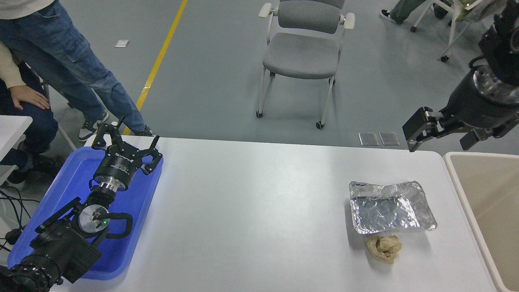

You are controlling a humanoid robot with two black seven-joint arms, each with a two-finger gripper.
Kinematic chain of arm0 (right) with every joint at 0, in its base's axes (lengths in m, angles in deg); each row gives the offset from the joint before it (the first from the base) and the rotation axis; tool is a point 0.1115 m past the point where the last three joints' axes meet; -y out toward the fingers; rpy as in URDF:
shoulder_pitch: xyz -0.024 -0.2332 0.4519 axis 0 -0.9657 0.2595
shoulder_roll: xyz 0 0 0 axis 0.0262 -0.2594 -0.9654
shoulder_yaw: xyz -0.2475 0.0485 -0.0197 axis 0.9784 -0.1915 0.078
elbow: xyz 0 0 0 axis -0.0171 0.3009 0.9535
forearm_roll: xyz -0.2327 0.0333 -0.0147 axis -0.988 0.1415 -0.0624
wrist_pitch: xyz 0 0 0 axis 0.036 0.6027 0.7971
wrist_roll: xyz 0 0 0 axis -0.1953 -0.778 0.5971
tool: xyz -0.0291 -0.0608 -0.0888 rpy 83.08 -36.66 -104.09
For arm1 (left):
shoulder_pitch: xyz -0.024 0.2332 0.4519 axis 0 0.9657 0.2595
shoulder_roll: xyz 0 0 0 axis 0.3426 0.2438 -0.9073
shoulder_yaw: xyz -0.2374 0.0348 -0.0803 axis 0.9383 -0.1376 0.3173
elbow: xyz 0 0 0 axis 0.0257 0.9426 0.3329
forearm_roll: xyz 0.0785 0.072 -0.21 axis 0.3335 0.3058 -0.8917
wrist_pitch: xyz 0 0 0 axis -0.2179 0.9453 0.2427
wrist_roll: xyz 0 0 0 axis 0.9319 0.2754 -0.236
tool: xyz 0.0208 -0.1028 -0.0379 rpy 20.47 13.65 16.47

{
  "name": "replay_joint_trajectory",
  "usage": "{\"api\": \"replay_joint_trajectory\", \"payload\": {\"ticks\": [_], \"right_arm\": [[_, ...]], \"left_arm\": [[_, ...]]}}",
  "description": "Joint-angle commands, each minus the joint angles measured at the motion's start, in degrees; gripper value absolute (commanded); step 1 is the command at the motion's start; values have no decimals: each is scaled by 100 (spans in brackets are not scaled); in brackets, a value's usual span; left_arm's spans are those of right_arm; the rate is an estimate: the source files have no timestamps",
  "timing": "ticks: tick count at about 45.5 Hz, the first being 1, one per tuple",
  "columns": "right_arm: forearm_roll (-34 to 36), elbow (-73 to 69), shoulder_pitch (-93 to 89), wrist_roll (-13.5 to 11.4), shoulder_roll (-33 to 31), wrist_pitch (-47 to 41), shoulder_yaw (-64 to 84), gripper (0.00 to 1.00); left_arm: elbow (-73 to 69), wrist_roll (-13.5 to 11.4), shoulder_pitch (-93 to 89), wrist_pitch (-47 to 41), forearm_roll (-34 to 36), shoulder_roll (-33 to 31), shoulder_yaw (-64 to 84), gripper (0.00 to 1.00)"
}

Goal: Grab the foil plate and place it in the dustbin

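1. Right gripper [440, 132] hung above the table's far right corner with its fingers spread apart and nothing between them.
2. Left gripper [126, 142] was parked over the blue tray [134, 227] at the lower left, fingers spread and empty.
3. The foil plate [390, 207] lay flat on the table [251, 211] near its right end, well apart from the right gripper. A crumpled tan paper ball [383, 248] sat just beside its near edge.
4. The dustbin [454, 170] stood at the table's right edge, near the plate.
5. Step in hand, as judged: the approach; no grasp had begun.
6. The next move would call for lowering the right gripper onto the plate's raised rim, clear of the paper ball, and pinching gently, since thin foil would likely crumple.
7. Writing: white lettering showed on the left gripper's body but was too small to read.
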Motion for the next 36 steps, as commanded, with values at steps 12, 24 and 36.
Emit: {"api": "replay_joint_trajectory", "payload": {"ticks": [12, 24, 36], "right_arm": [[-816, 57, -1016, -1, -272, 1579, -132, 99], [-2205, 110, -2035, -36, -1072, 1860, -1028, 96], [-2460, 996, -3300, -28, -1064, 1939, -1362, 96]], "left_arm": [[0, 0, 8, 0, 0, 0, -2, 100], [0, 0, 8, -9, 0, 0, -2, 100], [0, 0, 8, 0, 0, 0, 7, 100]]}}
